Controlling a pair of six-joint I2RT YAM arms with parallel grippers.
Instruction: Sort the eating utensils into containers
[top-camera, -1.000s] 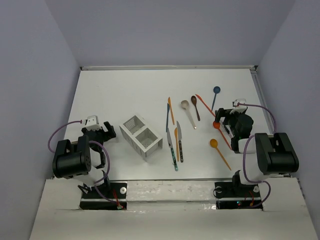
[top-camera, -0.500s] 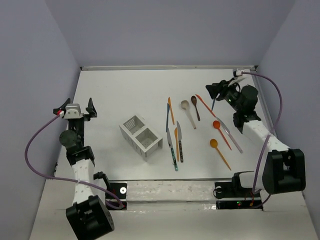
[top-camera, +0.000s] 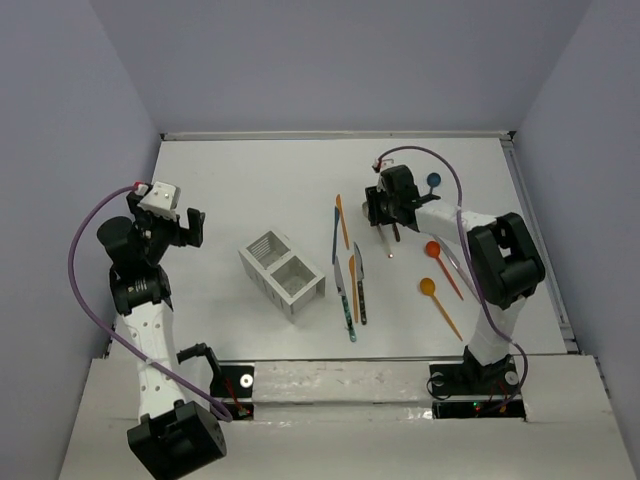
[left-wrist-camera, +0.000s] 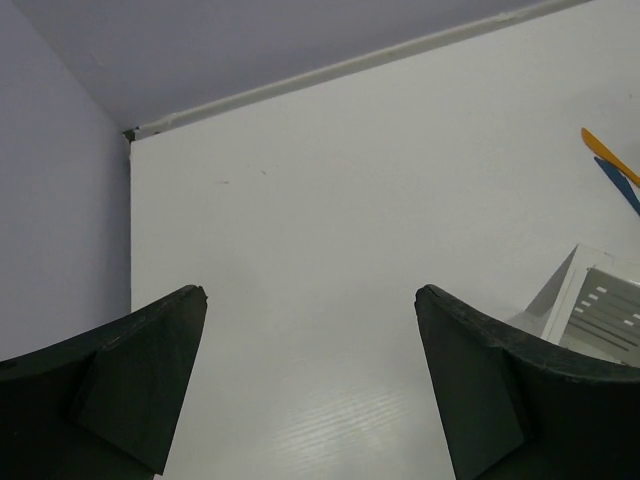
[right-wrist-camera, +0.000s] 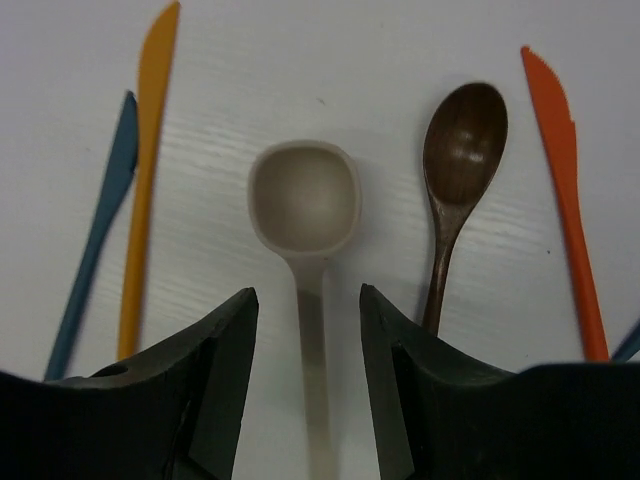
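The white two-compartment container (top-camera: 283, 272) stands left of centre; its corner shows in the left wrist view (left-wrist-camera: 600, 310). My right gripper (top-camera: 378, 212) is open and low over the beige spoon (right-wrist-camera: 305, 200), whose handle lies between the fingers (right-wrist-camera: 225, 350). A dark brown spoon (right-wrist-camera: 462, 150) and a red knife (right-wrist-camera: 560, 170) lie to its right. An orange knife (right-wrist-camera: 150, 150) and a blue knife (right-wrist-camera: 100, 230) lie to its left. My left gripper (top-camera: 180, 228) is open and empty, raised left of the container.
A blue spoon (top-camera: 432, 181), a red spoon (top-camera: 433, 250), a grey knife (top-camera: 455, 262) and an orange spoon (top-camera: 428, 288) lie at the right. A teal-handled knife (top-camera: 345, 295), an orange knife (top-camera: 353, 288) and a dark knife (top-camera: 359, 285) lie beside the container.
My right arm has swung left from the far right and come down over the beige spoon. My left arm has risen well above the table.
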